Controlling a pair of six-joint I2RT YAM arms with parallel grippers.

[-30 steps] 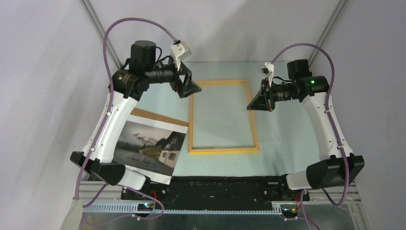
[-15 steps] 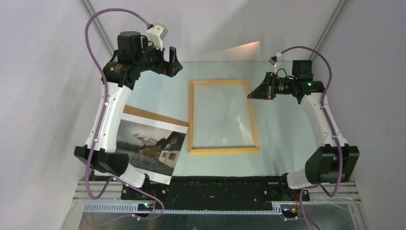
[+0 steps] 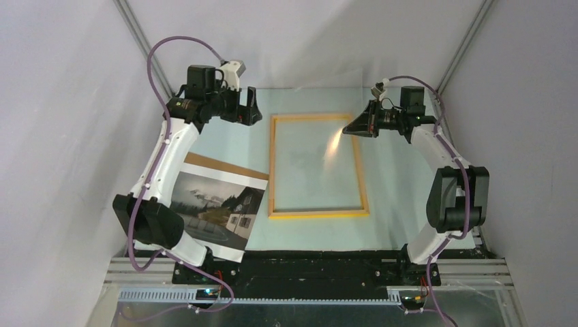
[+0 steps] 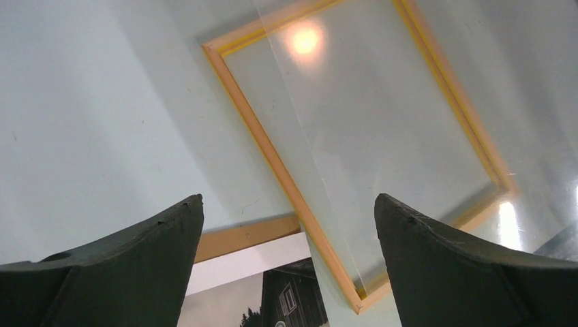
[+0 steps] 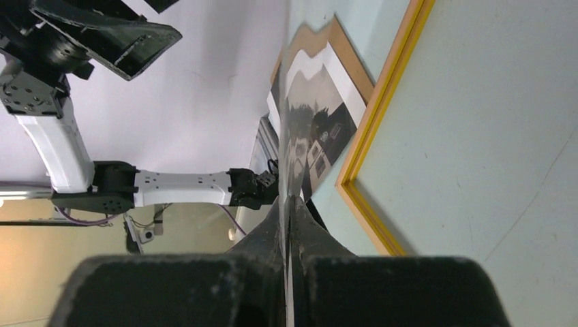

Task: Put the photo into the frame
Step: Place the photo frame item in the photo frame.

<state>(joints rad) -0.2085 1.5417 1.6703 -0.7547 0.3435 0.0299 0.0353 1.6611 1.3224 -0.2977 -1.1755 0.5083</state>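
Observation:
The frame [image 3: 272, 167] lies flat mid-table, a thin yellow-orange rectangle, also in the left wrist view [image 4: 252, 122] and the right wrist view [image 5: 382, 102]. The photo [image 3: 215, 208], a dark misty landscape with a house, rests left of it on a brown backing board [image 3: 218, 165]. My left gripper [image 3: 245, 107] hovers open and holds nothing beyond the frame's far-left corner; the photo's corner [image 4: 272, 300] shows between its fingers [image 4: 288, 199]. My right gripper [image 3: 351, 129] at the far-right corner is shut on a clear pane [image 5: 286, 136], seen edge-on and tilted up over the frame [image 4: 382, 136].
Pale green tabletop [image 3: 395, 184] surrounds the frame. Grey walls stand close on the left, right and far sides. A black bar with both arm bases [image 3: 307, 262] runs along the near edge. The left arm's white links [image 3: 160, 170] reach over the backing board's left side.
The left gripper pulled back left from the frame's far-left corner and opened wider. The right gripper swung toward the far edge with the pane, which has changed tilt.

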